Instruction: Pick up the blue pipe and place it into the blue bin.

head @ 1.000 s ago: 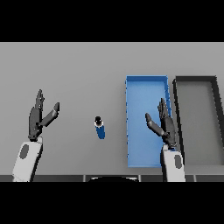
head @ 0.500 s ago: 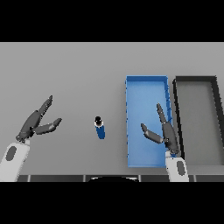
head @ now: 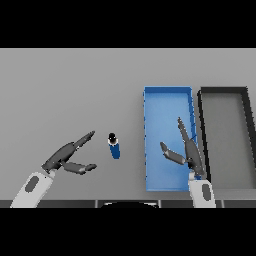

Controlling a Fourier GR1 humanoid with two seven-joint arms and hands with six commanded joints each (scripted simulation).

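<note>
Lower left of frame: left hand (head: 66, 157) reaching, fingers spread, toward blue pipe (head: 114, 146); closing grasp next. Right hand (head: 186, 151) hovering, relaxed, over blue bin (head: 167, 94).

Left forearm (head: 34, 188): a white casing of rounded section is shown, marked with one dark grey oval inset on its upper face. Left hand (head: 60, 159): dark grey to black, built of long slim fingers and a shorter thumb, with a slightly lighter grey palm block. Right forearm (head: 202, 193): the same white casing and a like grey oval inset are seen. Right hand (head: 189, 154): dark grey, of matching slender build. No cables, screws or lettering can be made out.
</note>
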